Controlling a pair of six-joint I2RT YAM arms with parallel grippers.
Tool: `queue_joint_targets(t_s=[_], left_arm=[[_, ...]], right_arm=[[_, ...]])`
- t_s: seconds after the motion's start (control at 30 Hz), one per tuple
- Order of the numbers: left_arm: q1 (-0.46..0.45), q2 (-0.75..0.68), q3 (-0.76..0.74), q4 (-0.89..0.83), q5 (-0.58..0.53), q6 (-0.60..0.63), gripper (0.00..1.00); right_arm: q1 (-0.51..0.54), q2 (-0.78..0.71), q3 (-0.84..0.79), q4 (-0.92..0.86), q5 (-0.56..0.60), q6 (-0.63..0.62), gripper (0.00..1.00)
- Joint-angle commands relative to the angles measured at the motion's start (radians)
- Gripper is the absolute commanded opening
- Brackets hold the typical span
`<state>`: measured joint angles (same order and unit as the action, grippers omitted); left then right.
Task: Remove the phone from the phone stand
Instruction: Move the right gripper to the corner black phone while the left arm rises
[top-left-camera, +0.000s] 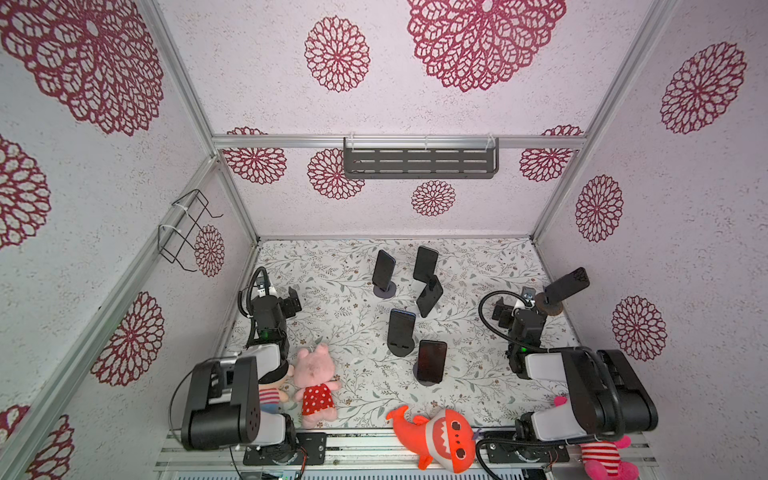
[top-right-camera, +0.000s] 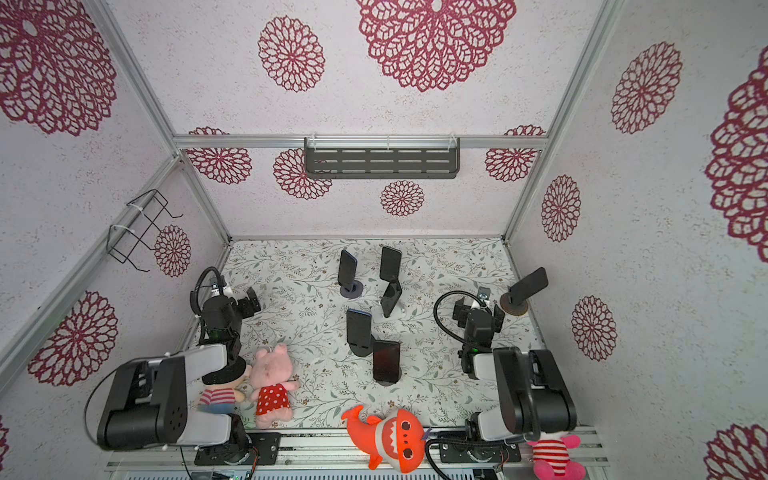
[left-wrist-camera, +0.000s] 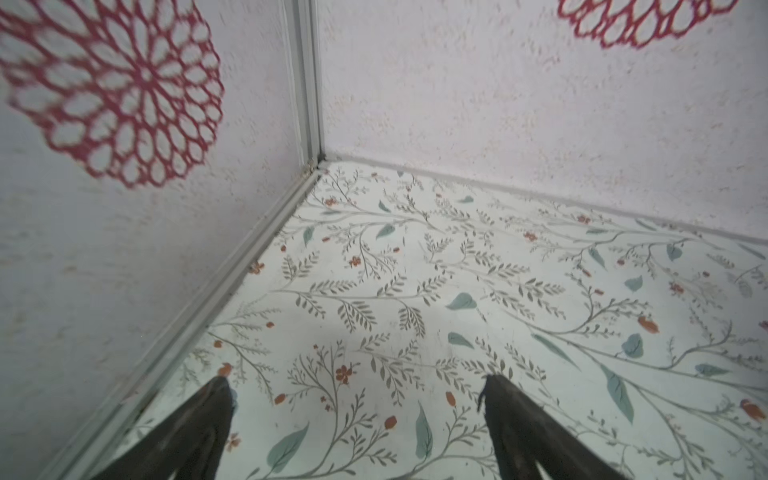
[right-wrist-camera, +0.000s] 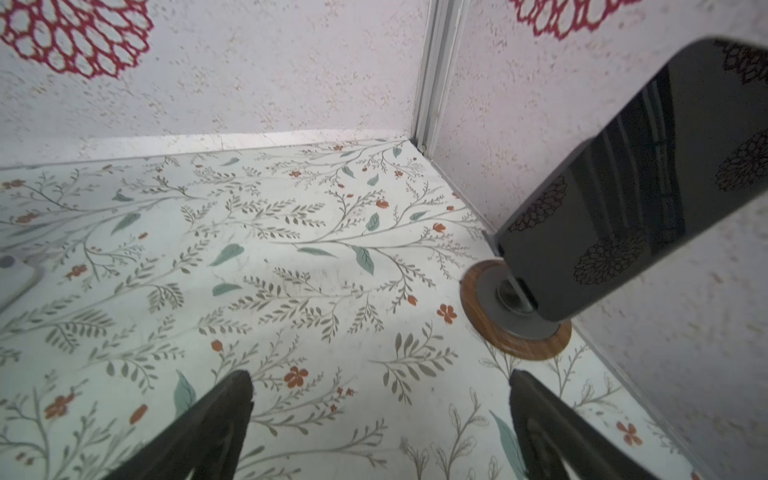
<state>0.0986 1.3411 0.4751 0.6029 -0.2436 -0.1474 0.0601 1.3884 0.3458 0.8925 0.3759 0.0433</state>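
Several dark phones stand on phone stands on the floral table in both top views: two at the back (top-left-camera: 383, 268) (top-left-camera: 425, 264), one nearest the front (top-left-camera: 432, 360). A further phone (right-wrist-camera: 648, 178) leans on a phone stand with a wood-rimmed round base (right-wrist-camera: 515, 328) by the right wall (top-left-camera: 567, 284). My right gripper (right-wrist-camera: 381, 374) is open and empty, low over the table just short of that base (top-left-camera: 503, 313). My left gripper (left-wrist-camera: 356, 380) is open and empty near the left wall (top-left-camera: 293, 305), facing the back left corner, with no phone in its view.
A pink pig plush (top-left-camera: 313, 384) and a striped plush (top-left-camera: 270, 395) lie beside the left arm. An orange shark plush (top-left-camera: 436, 436) lies at the front edge, a pink plush (top-left-camera: 606, 457) at front right. A grey shelf (top-left-camera: 419, 160) and wire rack (top-left-camera: 187, 228) hang on the walls.
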Motion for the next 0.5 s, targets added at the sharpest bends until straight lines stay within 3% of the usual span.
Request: queue_joint_targets(t_s=[0.0,0.13,0.23,0.4,0.47], left_arm=[[-0.051,-0.138,0.098,-0.186,-0.079,-0.015,0.97],[-0.120,-0.168,0.311,-0.505,-0.137,-0.056,0.97],[-0.158,-0.138,0.508,-0.764,-0.109,-0.089,0.97],[-0.195,-0.040,0.820,-1.095,0.115,-0.096,0.97],[-0.199,0.013,0.920,-1.179,0.214,-0.066,0.97]], right_arm=[[0.003,-0.161,0.131,-0.327,-0.012,0.002,0.99],[0.003,-0.243,0.394,-0.833,-0.022,0.063,0.99],[0.001,-0.257,0.584,-1.130,-0.030,0.148,0.99],[-0.060,-0.198,0.875,-1.515,-0.092,0.210,0.98],[-0.081,-0.173,0.948,-1.572,-0.107,0.191,0.98]])
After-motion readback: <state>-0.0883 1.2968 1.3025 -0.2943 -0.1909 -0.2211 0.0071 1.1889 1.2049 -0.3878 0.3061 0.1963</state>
